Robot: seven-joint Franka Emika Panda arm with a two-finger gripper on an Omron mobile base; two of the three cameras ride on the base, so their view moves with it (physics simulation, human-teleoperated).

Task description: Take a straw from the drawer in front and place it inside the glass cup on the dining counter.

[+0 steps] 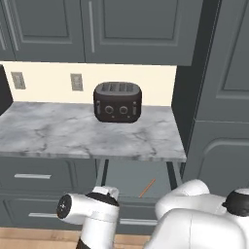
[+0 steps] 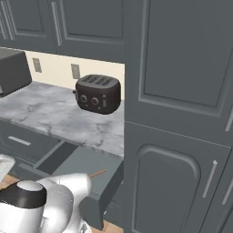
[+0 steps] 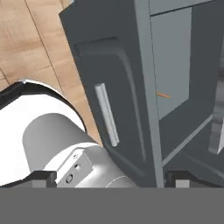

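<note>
Claw wide (empty) over open drawer; straw seemingly inside.

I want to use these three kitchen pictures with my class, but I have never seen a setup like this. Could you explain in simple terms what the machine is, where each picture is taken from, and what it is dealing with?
This is a computer-rendered kitchen with a white robot arm on a base that can drive. Two cameras sit behind the arm, to its left and right, looking forward. The third rides on the arm's hand and looks along its claw, which is open and holds nothing. On the marble worktop stands a black toaster. Below it the drawer is pulled open, and a thin orange straw lies inside. The hand camera looks down at the drawer's front with its silver handle.
</note>
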